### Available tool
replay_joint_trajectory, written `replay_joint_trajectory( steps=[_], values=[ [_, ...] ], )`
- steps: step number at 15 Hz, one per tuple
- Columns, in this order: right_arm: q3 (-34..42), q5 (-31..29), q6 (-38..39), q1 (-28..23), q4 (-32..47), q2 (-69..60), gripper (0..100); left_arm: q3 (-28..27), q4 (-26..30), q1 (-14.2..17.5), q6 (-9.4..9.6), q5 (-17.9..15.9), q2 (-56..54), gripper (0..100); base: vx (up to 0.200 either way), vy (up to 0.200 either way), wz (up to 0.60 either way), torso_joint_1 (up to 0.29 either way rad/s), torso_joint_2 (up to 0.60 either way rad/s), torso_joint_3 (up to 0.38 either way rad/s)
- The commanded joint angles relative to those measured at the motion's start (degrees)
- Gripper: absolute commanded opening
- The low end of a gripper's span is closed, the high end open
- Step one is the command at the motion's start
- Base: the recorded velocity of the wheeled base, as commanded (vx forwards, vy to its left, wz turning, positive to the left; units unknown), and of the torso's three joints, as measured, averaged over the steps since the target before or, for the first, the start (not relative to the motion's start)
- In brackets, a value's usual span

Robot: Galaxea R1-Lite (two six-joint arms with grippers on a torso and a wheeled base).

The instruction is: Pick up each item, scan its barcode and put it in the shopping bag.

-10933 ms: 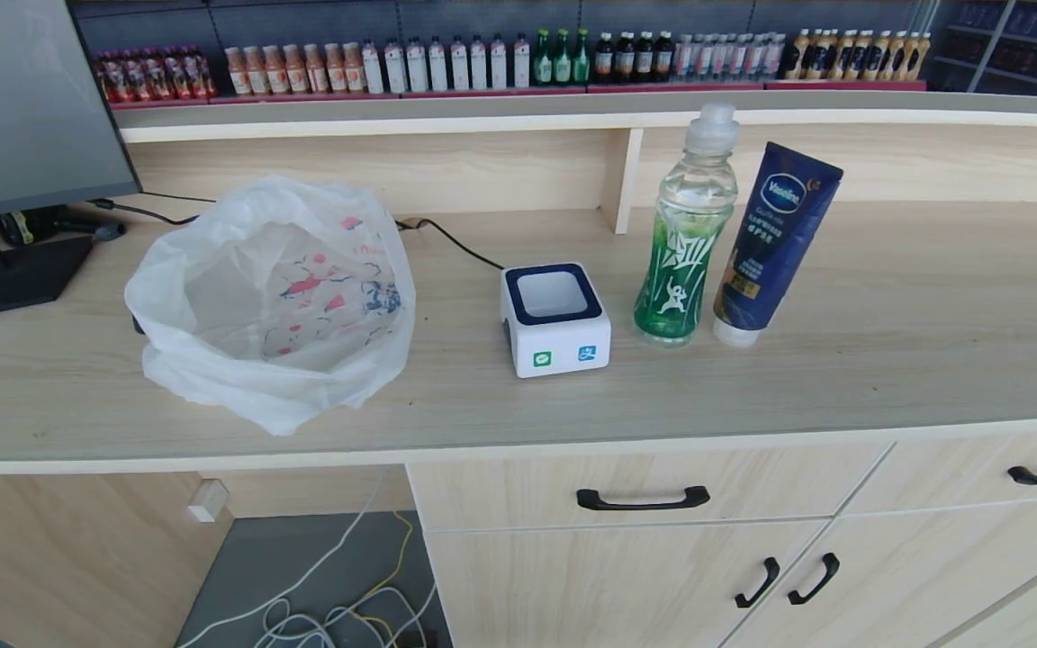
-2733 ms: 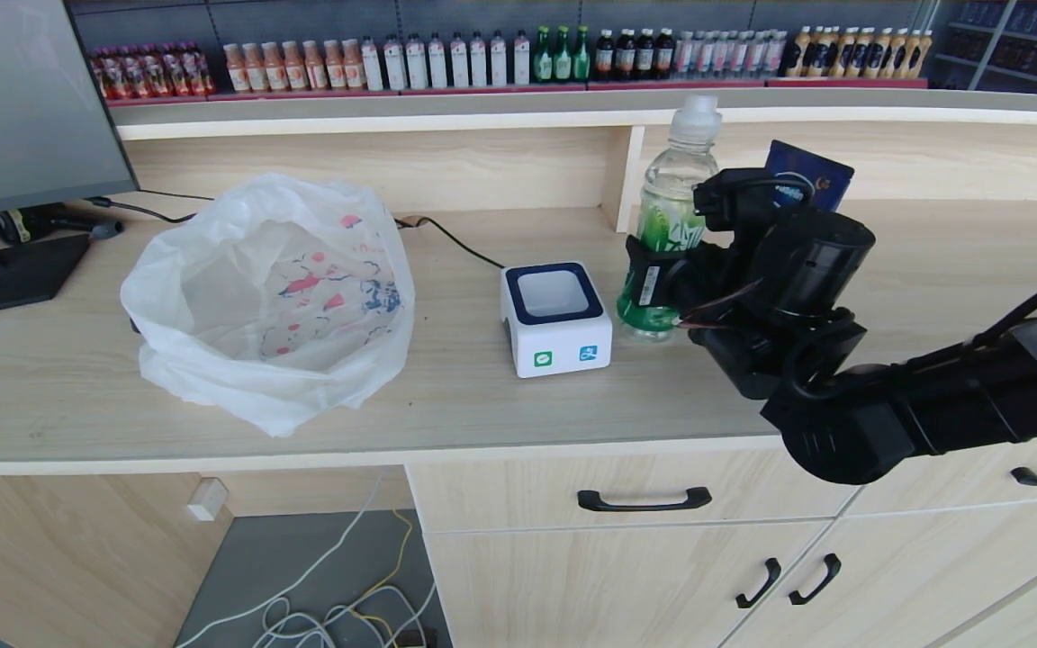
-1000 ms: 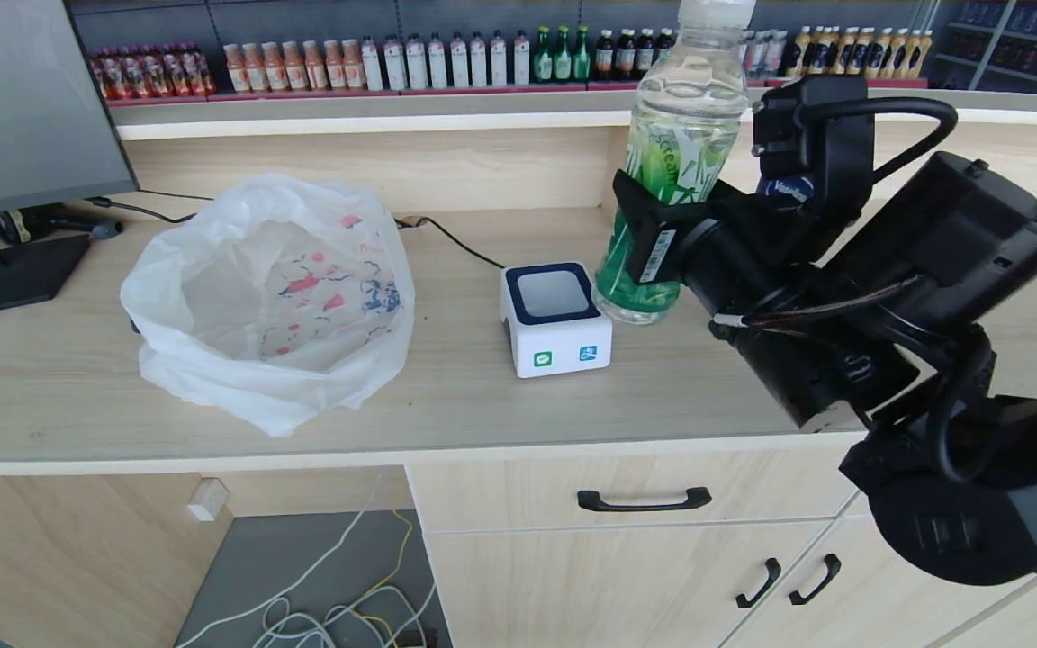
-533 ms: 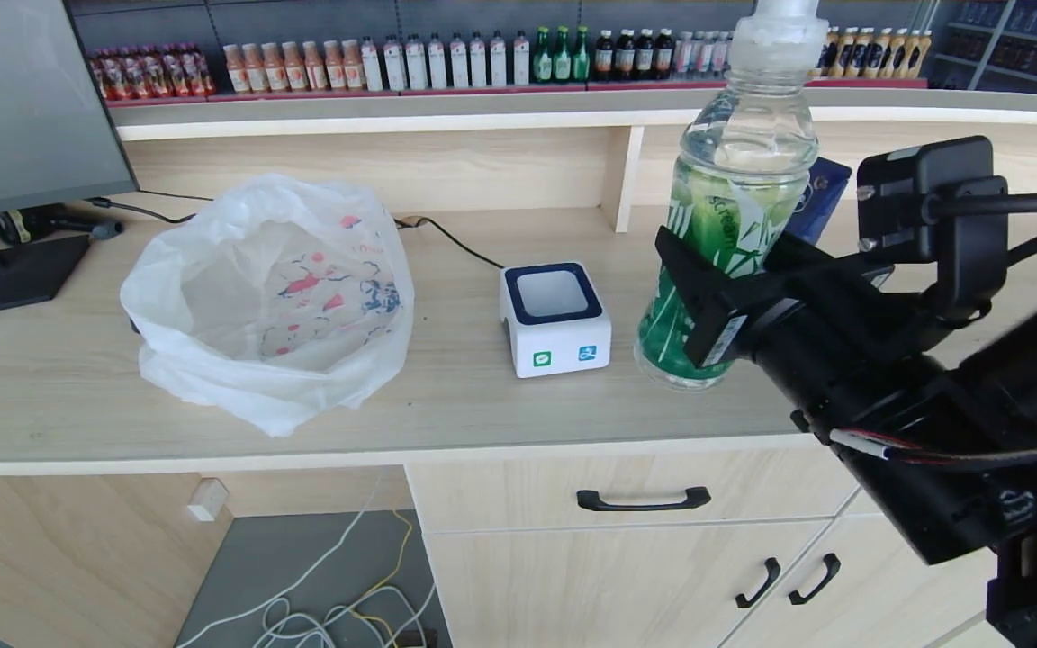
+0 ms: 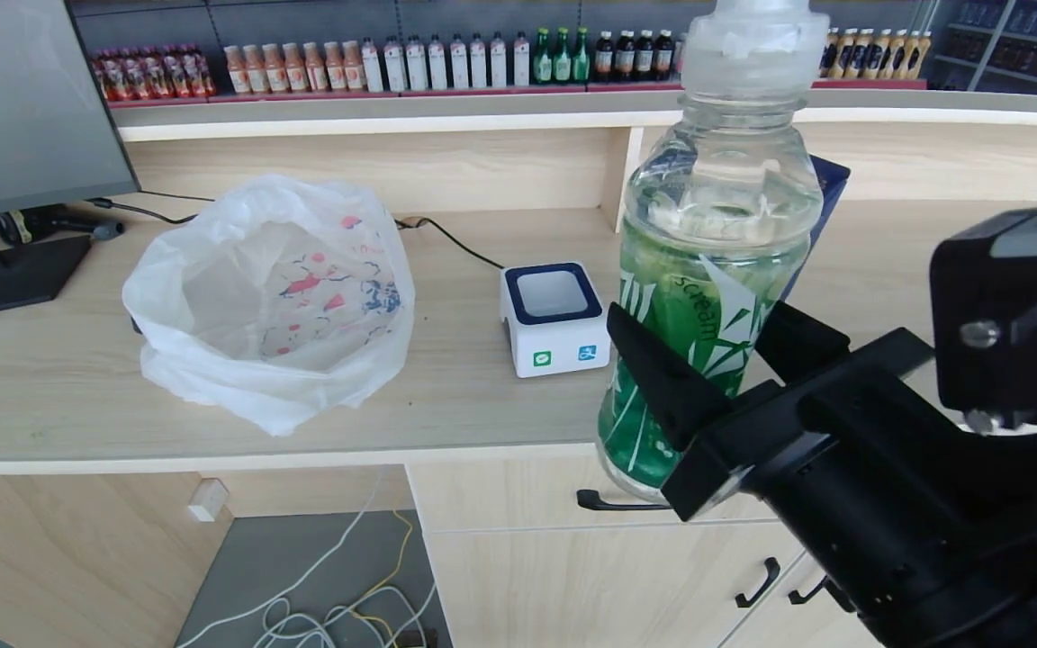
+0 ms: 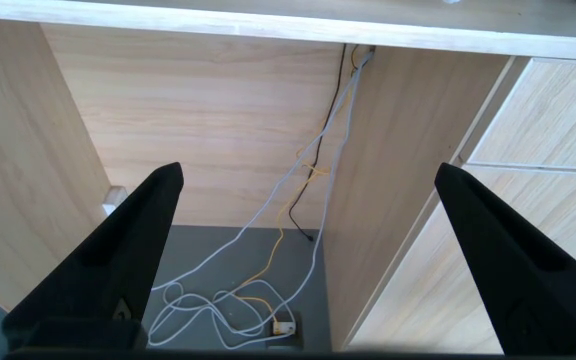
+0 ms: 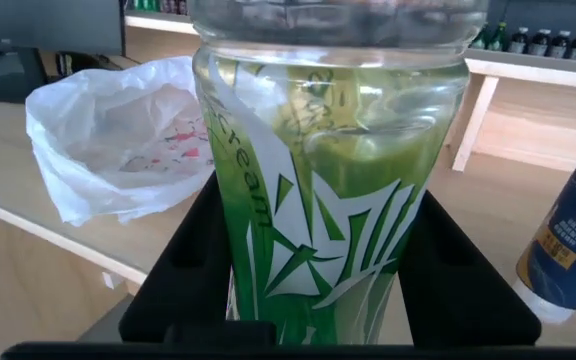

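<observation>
Right gripper [image 5: 707, 340] clamped low on green drink bottle [image 5: 722, 225], aloft right of scanner [image 5: 554, 319]; liquid-heavy top could tilt or slip mid-swing.

White lettering on bottle [image 5: 716, 270] label; two icons on scanner [image 5: 554, 317].

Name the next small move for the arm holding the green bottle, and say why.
Probably draw the bottle back toward the robot and up before scanning it: the right gripper holds it upright, off the counter, to the scanner's right and nearer the robot.
</observation>
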Motion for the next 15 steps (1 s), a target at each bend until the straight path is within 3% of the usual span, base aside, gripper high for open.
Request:
replay_joint_trajectory(
  steps=[1, 8, 10, 13, 15],
  values=[
    [1.53, 0.02, -0.61, 2.76, 0.07, -0.12, 0, 0.00, 0.00, 0.00, -0.04, 0.00, -0.02, 100, 0.000, 0.000, 0.00, 0.000, 0.00, 0.000],
    [7.86, 1.78, -10.45, 5.84, -0.01, -3.20, 0, 0.00, 0.00, 0.00, -0.04, 0.00, -0.02, 100, 0.000, 0.000, 0.00, 0.000, 0.00, 0.000],
    [10.76, 3.09, -15.37, 9.97, -0.10, -4.16, 0, 0.00, 0.00, 0.00, -0.04, 0.00, -0.02, 100, 0.000, 0.000, 0.00, 0.000, 0.00, 0.000],
    [12.96, 9.25, -23.99, 10.76, -0.63, -5.31, 0, 0.00, 0.00, 0.00, 0.04, 0.00, -0.02, 100, 0.000, 0.000, 0.00, 0.000, 0.00, 0.000],
    [13.84, 17.86, -30.23, 9.70, -0.63, -5.31, 0, 0.00, 0.00, 0.00, -0.04, 0.00, -0.02, 100, 0.000, 0.000, 0.00, 0.000, 0.00, 0.000]
  ],
)
